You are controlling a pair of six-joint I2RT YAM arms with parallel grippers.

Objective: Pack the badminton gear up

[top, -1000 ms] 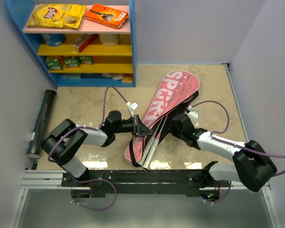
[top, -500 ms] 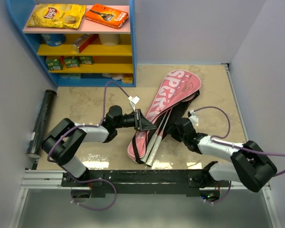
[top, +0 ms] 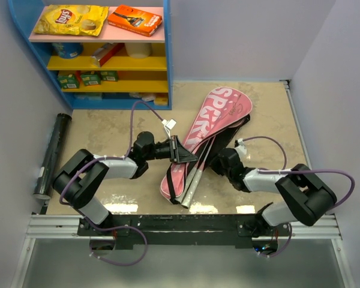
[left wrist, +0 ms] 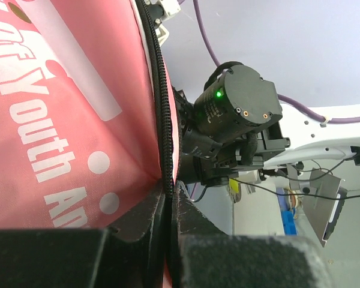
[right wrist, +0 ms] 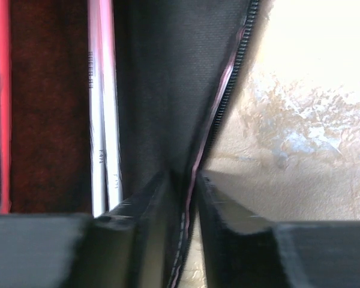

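Note:
The pink "SPORT" bag (top: 213,117) lies slantwise on the table, with the two rackets' white shafts (top: 195,174) sticking out of its near end. My left gripper (top: 189,155) is shut on the bag's pink upper flap at its zipper edge (left wrist: 162,138). My right gripper (top: 215,161) is closing on the bag's black lower edge by the zipper (right wrist: 195,174); the racket shafts (right wrist: 105,120) lie just left of it. The long black tube (top: 52,153) lies along the left wall. No shuttlecocks are in view.
A blue shelf unit (top: 96,54) with chip bags and snack boxes stands at the back left. Purple cables loop over both arms. The table's front rail (top: 180,223) runs along the near edge.
The bag's near end and the racket shafts have shifted slightly. My left gripper has risen a little with the flap. My right gripper has moved slightly left and down and nearly closed on the bag's edge.

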